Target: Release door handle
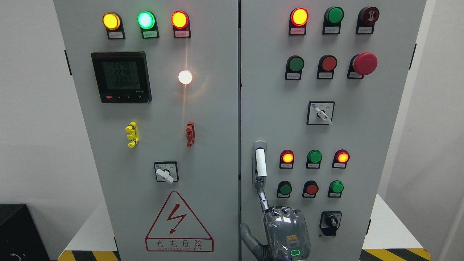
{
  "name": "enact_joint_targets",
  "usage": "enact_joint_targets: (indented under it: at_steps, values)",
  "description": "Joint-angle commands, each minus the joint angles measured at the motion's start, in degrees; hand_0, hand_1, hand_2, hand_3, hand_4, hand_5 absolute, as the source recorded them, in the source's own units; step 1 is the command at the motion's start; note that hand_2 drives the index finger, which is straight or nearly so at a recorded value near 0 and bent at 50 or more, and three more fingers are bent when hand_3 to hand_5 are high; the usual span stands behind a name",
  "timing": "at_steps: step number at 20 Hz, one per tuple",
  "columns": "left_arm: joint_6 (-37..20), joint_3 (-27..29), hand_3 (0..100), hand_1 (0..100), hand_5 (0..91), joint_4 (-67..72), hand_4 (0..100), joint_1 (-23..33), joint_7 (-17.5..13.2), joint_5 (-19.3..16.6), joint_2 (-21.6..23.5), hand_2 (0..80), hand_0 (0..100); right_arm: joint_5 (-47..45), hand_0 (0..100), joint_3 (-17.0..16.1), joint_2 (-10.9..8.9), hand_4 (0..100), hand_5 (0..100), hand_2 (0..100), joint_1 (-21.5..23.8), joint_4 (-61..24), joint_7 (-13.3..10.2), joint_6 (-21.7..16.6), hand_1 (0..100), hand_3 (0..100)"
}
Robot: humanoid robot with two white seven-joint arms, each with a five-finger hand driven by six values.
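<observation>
Reaching up toward twelve o'clock, the right hand touches one extended finger to the door handle base, other fingers apparently curled, grip seemingly slackening

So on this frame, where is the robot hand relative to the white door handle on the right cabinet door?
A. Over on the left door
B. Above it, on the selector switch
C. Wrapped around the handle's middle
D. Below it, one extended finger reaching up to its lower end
D: the hand sits below the white door handle, with one extended finger reaching its lower end and nothing wrapped around it.
</observation>
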Motion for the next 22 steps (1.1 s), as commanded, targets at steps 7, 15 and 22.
enact_joint_targets:
  at_steps: [7, 15, 22]
  values:
    - [0.01, 0.00, 0, 56, 0.0, 1.67, 0, -1.50, 0.01, -0.02, 0.00, 0.0, 12, 0.00, 34, 0.08, 0.00, 99, 100, 26, -0.04, -3.70, -0.15, -0.03, 27, 100]
    - [0.01, 0.00, 0, 56, 0.0, 1.67, 0, -1.50, 0.01, 0.06, 0.00, 0.0, 12, -0.09, 34, 0.08, 0.00, 99, 100, 29, -0.04, -4.49, -0.15, -0.03, 27, 100]
    - [0.01, 0.00, 0, 56, 0.0, 1.67, 0, -1.50, 0.01, -0.02, 0.00, 0.0, 12, -0.18, 34, 0.08, 0.00, 99, 100, 29, -0.04, -5.72, -0.24, -0.12, 27, 100]
